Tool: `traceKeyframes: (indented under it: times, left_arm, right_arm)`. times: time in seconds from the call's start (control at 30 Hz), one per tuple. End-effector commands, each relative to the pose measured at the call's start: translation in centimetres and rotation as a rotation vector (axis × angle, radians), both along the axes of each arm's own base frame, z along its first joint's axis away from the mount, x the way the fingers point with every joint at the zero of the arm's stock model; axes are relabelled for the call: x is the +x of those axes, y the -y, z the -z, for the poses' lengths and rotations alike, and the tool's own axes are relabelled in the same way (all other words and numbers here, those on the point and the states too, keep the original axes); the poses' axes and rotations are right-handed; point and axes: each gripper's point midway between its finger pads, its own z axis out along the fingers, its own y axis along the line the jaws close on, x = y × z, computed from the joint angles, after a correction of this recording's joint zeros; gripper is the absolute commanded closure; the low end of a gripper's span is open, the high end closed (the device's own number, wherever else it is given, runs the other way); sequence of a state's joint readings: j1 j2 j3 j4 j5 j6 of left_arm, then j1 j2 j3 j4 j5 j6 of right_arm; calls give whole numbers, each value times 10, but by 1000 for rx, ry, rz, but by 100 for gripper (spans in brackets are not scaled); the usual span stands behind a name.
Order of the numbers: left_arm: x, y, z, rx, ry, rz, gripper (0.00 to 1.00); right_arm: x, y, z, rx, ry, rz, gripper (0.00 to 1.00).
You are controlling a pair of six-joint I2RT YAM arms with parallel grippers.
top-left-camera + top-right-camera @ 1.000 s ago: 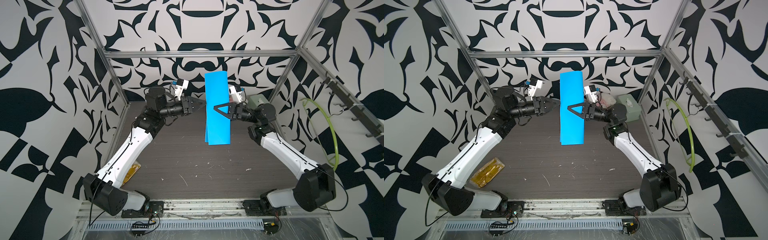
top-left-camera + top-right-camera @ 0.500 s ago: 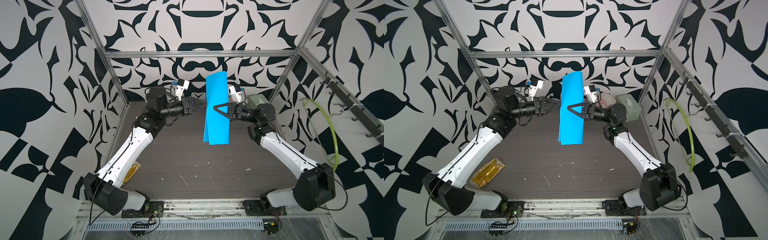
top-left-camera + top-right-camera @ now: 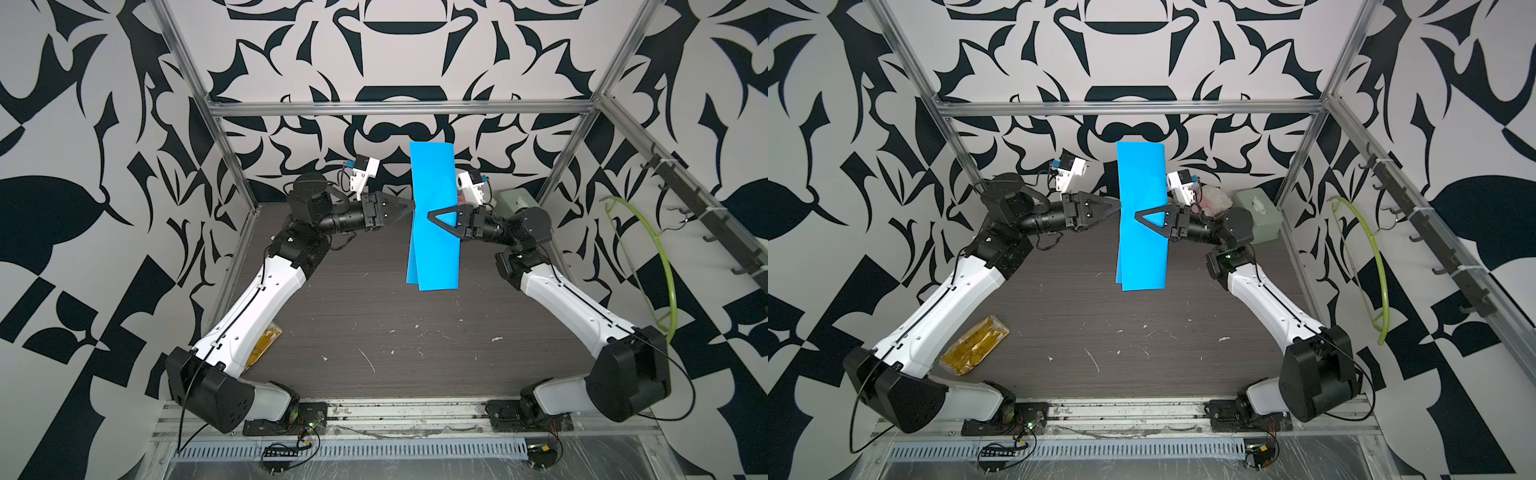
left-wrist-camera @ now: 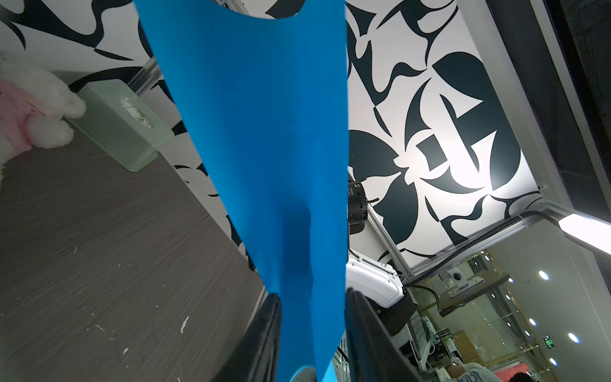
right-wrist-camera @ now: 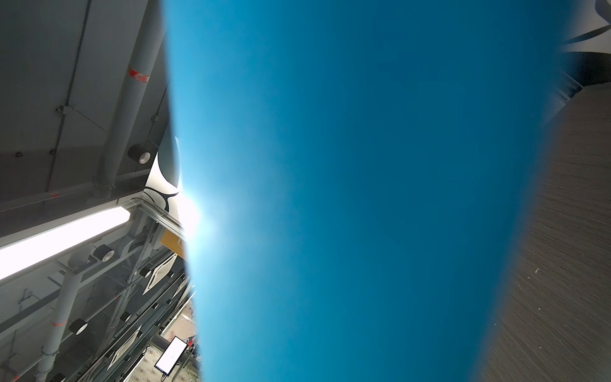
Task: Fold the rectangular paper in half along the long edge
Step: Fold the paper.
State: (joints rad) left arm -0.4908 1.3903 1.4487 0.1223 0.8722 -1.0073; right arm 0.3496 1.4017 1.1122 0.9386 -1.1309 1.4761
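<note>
Loosely doubled and upright above the surface (image 3: 374, 324), the rectangular paper (image 3: 432, 241) is pinched by the right end effector (image 3: 432, 215). The left end effector (image 3: 410, 205) straddles the opposite edge, jaws apart, grip unclear. Next, probably: square the edges and press the crease.

Right wrist view: the rectangular paper (image 5: 363, 198), blurred and cut off at two opposite edges, hides the right gripper (image 3: 432, 215) from its own camera. In a top view, the tip of the left gripper (image 3: 409, 206) passes behind the sheet, and its grip cannot be told. A gold packet lies beside the left arm (image 3: 249, 316).
</note>
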Motion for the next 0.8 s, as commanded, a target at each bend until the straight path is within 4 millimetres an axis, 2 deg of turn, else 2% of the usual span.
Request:
traceKeyframes:
  times: [0.0, 0.17, 0.37, 0.53, 0.77]
  left_arm:
    - [-3, 1, -3, -17, 12, 26, 62]
    - [-5, -2, -5, -14, 24, 15, 63]
    - [-6, -19, -8, 42, 71, -79, 62]
    - [-5, -16, -5, 41, 51, -68, 62]
    - [-6, -15, -10, 20, 51, -52, 62]
  right_arm:
    - [-17, 3, -22, 31, 98, -12, 73]
    - [-17, 3, -22, 28, 96, -12, 73]
    - [-18, 4, -23, 28, 101, -11, 70]
    - [-18, 3, -23, 28, 102, -9, 67]
    - [-15, 3, -18, 4, 97, 9, 63]
